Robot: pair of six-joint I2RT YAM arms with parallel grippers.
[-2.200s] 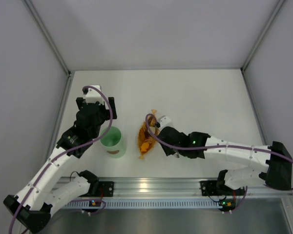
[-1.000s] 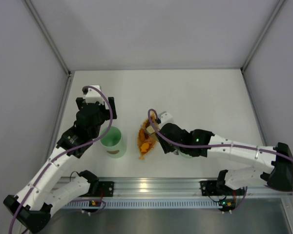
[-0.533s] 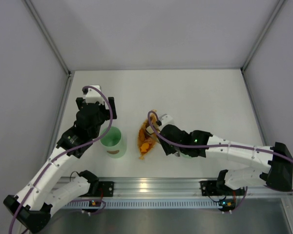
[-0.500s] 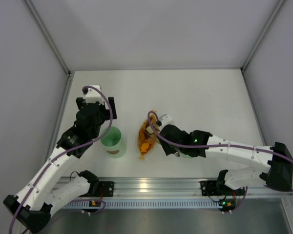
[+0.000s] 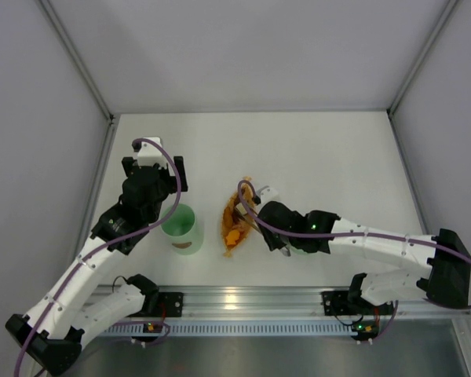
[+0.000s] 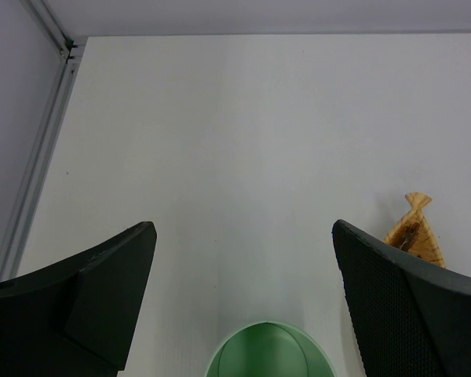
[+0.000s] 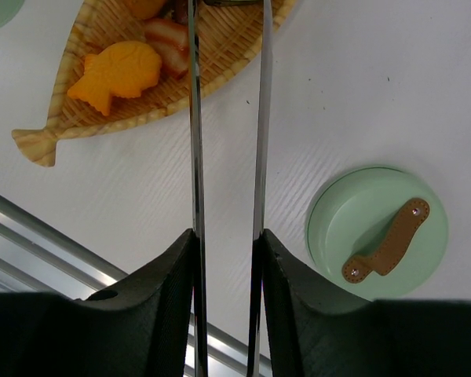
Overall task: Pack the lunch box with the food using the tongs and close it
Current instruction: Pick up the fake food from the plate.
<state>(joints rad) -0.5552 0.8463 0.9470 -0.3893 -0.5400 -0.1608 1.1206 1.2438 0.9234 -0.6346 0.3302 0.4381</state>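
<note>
1. Picking up food is the step in hand, as judged: the lid is off, and the pieces in view all lie on the dish. Whether anything is already inside the box cannot be told. Left to do: carry the pieces across, then fit the lid.
2. Pale green round cylindrical lunch box (image 5: 180, 226): upright on the white worktop (image 7: 361, 78), open, at 9 o'clock of the dish.
3. Flat round green lid with a short brown bar handle (image 7: 353, 212): lying on the worktop, apart from the box.
4. Tan fish-shaped woven dish (image 7: 86, 122): holds the food, namely an orange fish-shaped piece (image 7: 118, 69) and brown-and-cream chunks (image 7: 169, 43).
5. Long thin silver metal tongs (image 7: 193, 118): both slim arms run toward 12 o'clock from the right jaws and over the dish. Their tips pass out of the wrist view, so contact with the food cannot be told.
6. Right gripper (image 7: 226, 243): jaws pinching the two tong arms from outside. The dish is at 11 o'clock of them, the lid at 3 o'clock.
7. Left gripper (image 6: 243, 236): jaws spread wide and holding nothing, with the box rim at 6 o'clock in its wrist view.
</note>
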